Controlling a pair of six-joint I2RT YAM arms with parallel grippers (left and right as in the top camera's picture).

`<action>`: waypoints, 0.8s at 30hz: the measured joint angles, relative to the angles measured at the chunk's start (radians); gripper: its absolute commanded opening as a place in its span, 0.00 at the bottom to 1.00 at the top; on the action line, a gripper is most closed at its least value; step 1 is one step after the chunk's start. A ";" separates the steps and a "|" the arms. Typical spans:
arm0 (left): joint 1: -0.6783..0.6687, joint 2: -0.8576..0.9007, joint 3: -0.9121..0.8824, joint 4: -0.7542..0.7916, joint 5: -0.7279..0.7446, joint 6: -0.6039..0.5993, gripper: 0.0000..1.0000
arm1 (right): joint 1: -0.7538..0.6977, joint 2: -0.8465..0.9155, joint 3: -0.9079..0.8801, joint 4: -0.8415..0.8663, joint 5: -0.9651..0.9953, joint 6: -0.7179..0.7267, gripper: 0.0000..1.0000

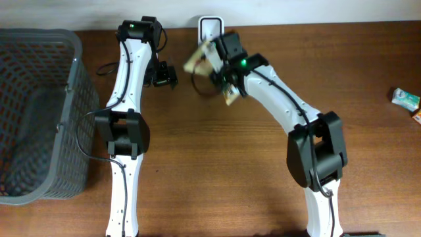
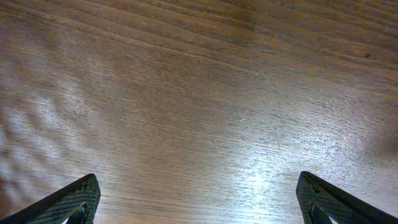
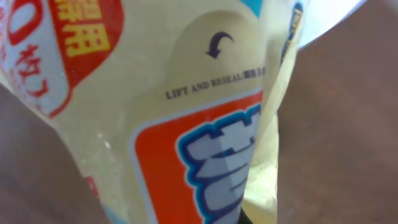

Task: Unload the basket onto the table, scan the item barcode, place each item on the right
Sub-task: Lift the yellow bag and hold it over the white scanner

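A grey mesh basket (image 1: 39, 112) sits at 9 o'clock on the wooden table (image 1: 217, 164). Beside it the left arm stretches straight toward 12 o'clock, with its wrist folded back so the left gripper (image 1: 163, 76) hangs over bare wood. Its own camera shows the 2 fingers (image 2: 68, 202) spread wide with nothing between them.

At 12 o'clock stands a white scanner (image 1: 210, 26). Just in front of it is the pouch (image 1: 196, 60), lifted off the table. Its long axis looks to run from about 10 o'clock to 4 o'clock. The right arm slants up from 5 o'clock toward 11 o'clock, and the right gripper (image 1: 212, 64) is clamped on the pouch.

From above the pouch is only a pale scrap. The right wrist camera is filled by its cream face (image 3: 186, 124), which reads "LIFT AND RESEAL" under a curved arrow, with an orange panel below. No fingers show there.

A small green packet (image 1: 406, 97) lies at 3 o'clock.
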 measured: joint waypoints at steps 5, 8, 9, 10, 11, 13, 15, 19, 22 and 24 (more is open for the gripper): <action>0.000 0.000 0.000 0.001 0.000 0.000 0.99 | -0.001 0.018 0.070 0.371 0.046 0.272 0.04; 0.000 0.000 0.000 0.000 0.000 0.000 0.99 | -0.002 0.124 0.072 0.488 0.137 0.374 0.04; 0.000 0.000 0.000 0.000 0.000 0.000 0.99 | -0.002 0.154 0.072 0.517 0.144 0.381 0.04; 0.000 0.000 0.000 0.000 0.000 0.000 0.99 | -0.002 0.184 0.072 0.524 0.151 0.392 0.06; 0.000 0.000 0.000 0.000 0.000 0.000 0.99 | -0.002 0.196 0.072 0.534 0.154 0.397 0.07; 0.000 0.000 0.000 0.000 0.000 0.000 0.99 | -0.002 0.200 0.072 0.574 0.158 0.399 0.07; 0.000 0.000 0.000 0.000 0.000 0.000 0.99 | -0.010 0.200 0.076 0.576 0.158 0.401 0.07; 0.000 0.000 0.000 0.000 0.000 0.000 0.99 | -0.059 0.200 0.090 0.581 0.158 0.526 0.07; 0.000 0.000 0.000 0.000 0.000 0.000 0.99 | -0.067 0.200 0.091 0.544 0.161 0.552 0.07; 0.000 0.000 0.000 0.001 0.000 0.000 0.99 | -0.067 0.207 0.097 0.473 0.161 0.555 0.04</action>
